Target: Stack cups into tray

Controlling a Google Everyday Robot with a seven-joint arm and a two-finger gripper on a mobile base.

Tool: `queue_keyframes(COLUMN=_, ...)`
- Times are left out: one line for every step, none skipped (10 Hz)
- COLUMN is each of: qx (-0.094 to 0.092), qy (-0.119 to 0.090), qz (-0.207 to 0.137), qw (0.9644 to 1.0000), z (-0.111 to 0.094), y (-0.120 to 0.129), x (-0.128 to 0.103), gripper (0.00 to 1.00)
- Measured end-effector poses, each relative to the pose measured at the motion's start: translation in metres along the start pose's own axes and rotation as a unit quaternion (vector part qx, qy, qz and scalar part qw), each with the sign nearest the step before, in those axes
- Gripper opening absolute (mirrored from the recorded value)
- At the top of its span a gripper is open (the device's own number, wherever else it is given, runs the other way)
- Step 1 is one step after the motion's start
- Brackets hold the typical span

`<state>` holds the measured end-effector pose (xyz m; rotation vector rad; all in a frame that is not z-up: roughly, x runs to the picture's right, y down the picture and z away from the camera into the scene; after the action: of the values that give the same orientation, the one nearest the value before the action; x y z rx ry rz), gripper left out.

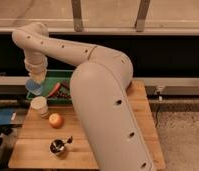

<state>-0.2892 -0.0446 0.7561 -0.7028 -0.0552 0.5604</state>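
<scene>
My gripper (36,80) hangs at the end of the arm over the left end of the green tray (63,77). It is shut on the translucent light-blue cup (34,89), which it holds just above the tray's left front corner. The white cup (39,106) stands upright on the wooden table, just in front of the tray and below the blue cup. The arm hides the right part of the tray.
An orange round object (55,120) lies on the wooden table (38,150) near the white cup. A shiny metal cup with a utensil (57,146) stands near the front edge. A red item (57,90) lies in the tray. A blue object (3,117) sits left of the table.
</scene>
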Motion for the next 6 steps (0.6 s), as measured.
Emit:
queue_keyframes(qx=-0.008, qy=-0.002, qz=0.002, qw=1.0, z=0.02, y=-0.004, x=0.001, gripper=0.0)
queue_keyframes(qx=-0.019, qy=-0.003, qz=0.004, qw=0.9998, z=0.044, y=-0.008, x=0.002, gripper=0.0)
queue_keyframes(qx=-0.033, qy=-0.003, qz=0.005, qw=0.9994, z=0.067, y=-0.011, x=0.002, gripper=0.0)
queue_keyframes(qx=-0.044, qy=-0.002, qz=0.006, qw=0.999, z=0.084, y=-0.012, x=0.002, gripper=0.0)
queue_keyframes(qx=-0.066, qy=-0.002, qz=0.007, qw=0.9978, z=0.109, y=-0.012, x=0.0, gripper=0.0)
queue_keyframes(qx=-0.073, qy=-0.001, qz=0.006, qw=0.9973, z=0.118, y=-0.011, x=-0.001, gripper=0.0)
